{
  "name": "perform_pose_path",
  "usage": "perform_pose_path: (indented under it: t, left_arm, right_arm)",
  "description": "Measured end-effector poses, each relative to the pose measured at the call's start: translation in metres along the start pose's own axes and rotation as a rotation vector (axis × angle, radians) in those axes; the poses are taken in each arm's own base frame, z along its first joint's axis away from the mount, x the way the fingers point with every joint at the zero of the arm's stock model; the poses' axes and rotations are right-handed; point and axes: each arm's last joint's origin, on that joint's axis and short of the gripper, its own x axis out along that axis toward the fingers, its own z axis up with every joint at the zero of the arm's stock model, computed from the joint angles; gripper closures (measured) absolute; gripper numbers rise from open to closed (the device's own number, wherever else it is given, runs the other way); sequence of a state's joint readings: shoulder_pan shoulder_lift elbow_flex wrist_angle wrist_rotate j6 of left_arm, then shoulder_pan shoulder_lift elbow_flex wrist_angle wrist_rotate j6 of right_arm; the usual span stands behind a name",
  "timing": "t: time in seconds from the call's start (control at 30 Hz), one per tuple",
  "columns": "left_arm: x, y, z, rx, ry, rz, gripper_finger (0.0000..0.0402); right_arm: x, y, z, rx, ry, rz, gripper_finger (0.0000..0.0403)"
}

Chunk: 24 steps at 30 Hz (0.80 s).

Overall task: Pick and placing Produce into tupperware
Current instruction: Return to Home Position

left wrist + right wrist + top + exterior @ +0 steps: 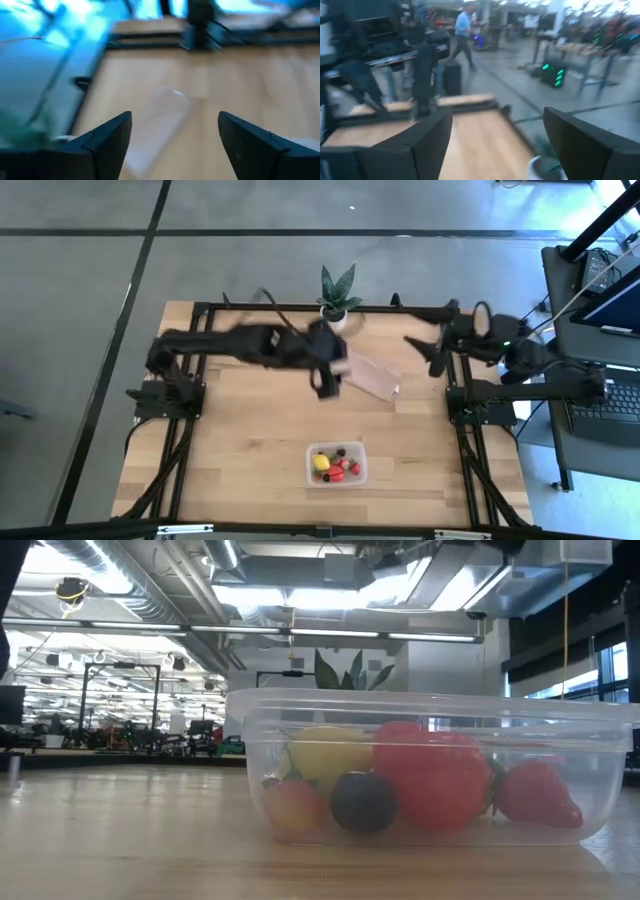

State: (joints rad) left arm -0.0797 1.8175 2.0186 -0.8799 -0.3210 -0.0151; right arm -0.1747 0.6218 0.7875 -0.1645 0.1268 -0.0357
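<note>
Tupperware (430, 708) near front edge of table (250, 450), produce (430, 775) inside it, left gripper (175, 115) spread wide beside tan sheet (372, 377), right gripper (497, 111) spread wide near far right corner

The left arm (230, 343) reaches from its base at the left edge of the bench (250, 450) across the far half to about mid-width, wrist bent down. The left gripper (322, 390) points down toward the right side, and in the left wrist view (175, 120) its two dark fingers stand well apart with nothing between them. The right arm (520, 355) is folded back by the far right corner, and the right gripper (428, 355) points toward the bench's middle, its fingers likewise spread wide and holding nothing in the right wrist view (497, 117).
</note>
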Motion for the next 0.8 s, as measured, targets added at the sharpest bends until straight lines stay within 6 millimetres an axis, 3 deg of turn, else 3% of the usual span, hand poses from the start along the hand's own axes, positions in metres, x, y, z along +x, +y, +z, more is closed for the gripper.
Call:
perform_pose_path:
  t: [0.1, 0.2, 0.6, 0.8]
  left_arm:
    - [-0.027, 0.031, 0.006, -0.049, -0.060, 0.096, 0.0113]
    - [-0.055, 0.051, 0.008, -0.047, -0.117, 0.151, 0.0113]
    - [-0.160, 0.095, -0.003, -0.065, -0.261, 0.362, 0.0113]
    - [-0.196, 0.114, -0.016, -0.069, -0.288, 0.421, 0.0113]
  right_arm:
    - [-0.009, -0.004, 0.021, -0.020, -0.025, -0.089, 0.0091]
    - [-0.012, -0.010, 0.030, -0.069, 0.000, -0.199, 0.0091]
    - [0.007, -0.036, 0.026, -0.131, 0.064, -0.457, 0.0091]
    - [0.025, -0.059, 0.026, -0.186, 0.062, -0.583, 0.0091]
